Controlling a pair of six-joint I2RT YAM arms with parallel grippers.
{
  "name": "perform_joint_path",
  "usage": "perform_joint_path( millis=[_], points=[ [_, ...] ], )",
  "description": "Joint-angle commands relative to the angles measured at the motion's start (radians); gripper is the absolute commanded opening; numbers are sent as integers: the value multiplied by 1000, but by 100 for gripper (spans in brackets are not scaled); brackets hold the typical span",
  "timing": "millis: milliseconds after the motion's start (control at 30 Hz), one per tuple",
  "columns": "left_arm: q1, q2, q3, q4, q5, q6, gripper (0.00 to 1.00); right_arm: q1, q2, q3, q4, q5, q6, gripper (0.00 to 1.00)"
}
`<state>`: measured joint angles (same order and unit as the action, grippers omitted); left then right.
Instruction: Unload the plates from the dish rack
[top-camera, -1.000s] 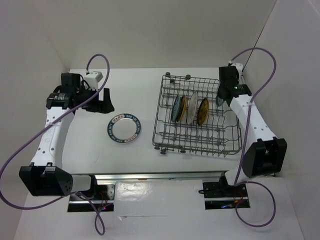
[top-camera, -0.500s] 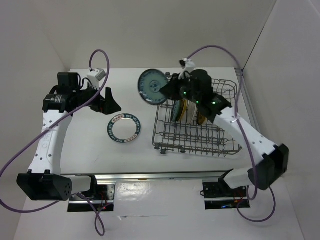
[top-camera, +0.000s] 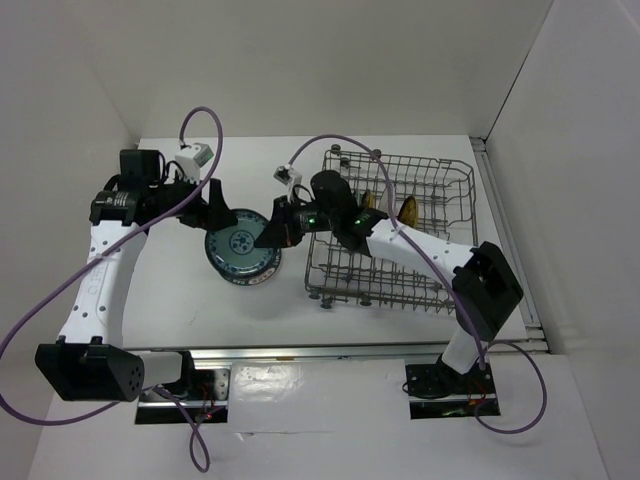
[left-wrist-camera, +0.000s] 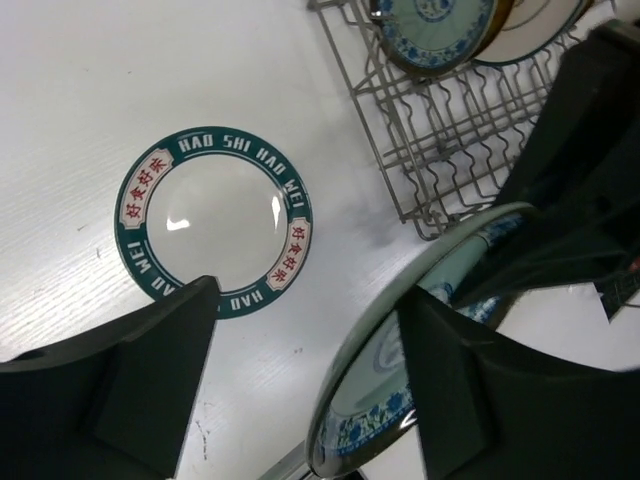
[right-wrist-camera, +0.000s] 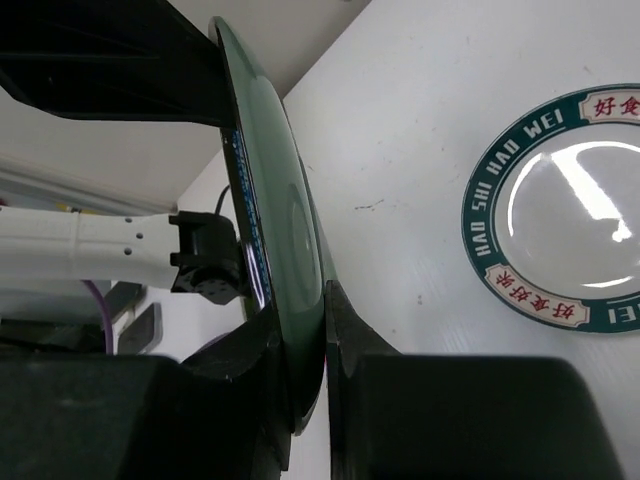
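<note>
1. Near edge: both arm bases sit here. The table between them and the plates carries nothing of the task.
2. Left of centre, midway between near and far edges: a green-rimmed plate lies flat on the surface, out of the rack. One plate counts as unloaded.
3. Over the same spot: the right gripper is clamped on the rim of a teal plate, which is tilted and clear of the rack. From above it overlaps the green-rimmed plate. Whether the two touch cannot be told. By my reading it is carried, not yet set down.
4. Just beyond, toward the left edge: the left gripper has its jaws spread wide and holds nothing. The teal plate's rim runs close by one finger; contact cannot be told.
5. Right half, running up to the far edge: the dish rack holds plates on edge. A yellow-brown plate shows from above. The left wrist view shows a blue-patterned plate and a pale brown-rimmed plate behind it. The right arm covers part of the rack, so the full count is unsure.
6. Judgement: one down, a second in transit, at least two to lift out.
</note>
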<state>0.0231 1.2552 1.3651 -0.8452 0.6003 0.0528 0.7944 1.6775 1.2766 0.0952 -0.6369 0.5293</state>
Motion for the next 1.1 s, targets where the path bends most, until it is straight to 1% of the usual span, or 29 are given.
perform_joint_path(
  millis=[0,67,100,200,233,300,333,400,433,467,533,567,600,633,667,700,733,767,800,867,900,933,1000,1067],
  points=[
    [-2,-14,-15,-8,10,42,81,-14,-19,36,121,-14,5,0],
    [-2,-14,-15,-31,51,59,73,-14,-9,36,121,-14,5,0],
    [-2,-14,-15,-43,94,82,64,-14,1,36,121,-14,5,0],
    [-2,-5,-15,-101,157,126,39,-14,11,56,121,-23,5,0],
    [-2,-5,-15,-115,171,139,25,-14,11,56,121,-23,-5,0],
    [-2,7,-6,-169,225,183,13,-14,11,56,121,-12,-5,0],
    [-2,18,3,-187,239,194,0,-14,22,56,121,-12,-5,0],
    [-2,27,3,-213,224,184,0,-14,31,84,91,-12,-5,0],
    [-2,27,3,-213,205,171,0,-14,31,93,72,0,-18,2],
    [-2,27,3,-204,185,142,0,-14,31,93,23,34,-34,9],
    [24,27,3,-184,130,111,0,-14,18,128,-34,87,-54,40],
    [40,18,3,-172,115,95,0,-14,18,141,-105,168,-66,56],
    [75,7,-9,-155,92,76,0,-14,-11,156,-148,224,-77,63],
    [98,7,-23,-137,41,37,0,-14,-24,188,-193,291,-90,68],
    [124,-3,-23,-94,12,15,0,-14,-41,202,-234,436,-91,73],
    [179,-4,-37,-72,-14,-8,0,-14,-79,213,-311,510,-100,75],
    [208,-4,-47,-37,-58,-51,0,-14,-100,222,-345,581,-100,77],
    [239,-4,-47,-20,-71,-73,0,-23,-123,222,-374,696,-100,77],
    [305,-4,-60,-2,-71,-91,0,-33,-172,222,-418,736,-100,78],
    [371,6,-99,46,-71,-154,0,-44,-228,192,-433,804,-112,78],
    [433,6,-119,107,-71,-174,0,-58,-280,178,-446,822,-112,80],
    [463,28,-164,138,-71,-212,0,-67,-304,149,-463,841,-126,81],
    [535,58,-211,202,-71,-225,0,-81,-369,127,-504,890,-126,83],
    [572,111,-231,213,-47,-237,0,-93,-407,104,-538,921,-126,85]
  ],
)
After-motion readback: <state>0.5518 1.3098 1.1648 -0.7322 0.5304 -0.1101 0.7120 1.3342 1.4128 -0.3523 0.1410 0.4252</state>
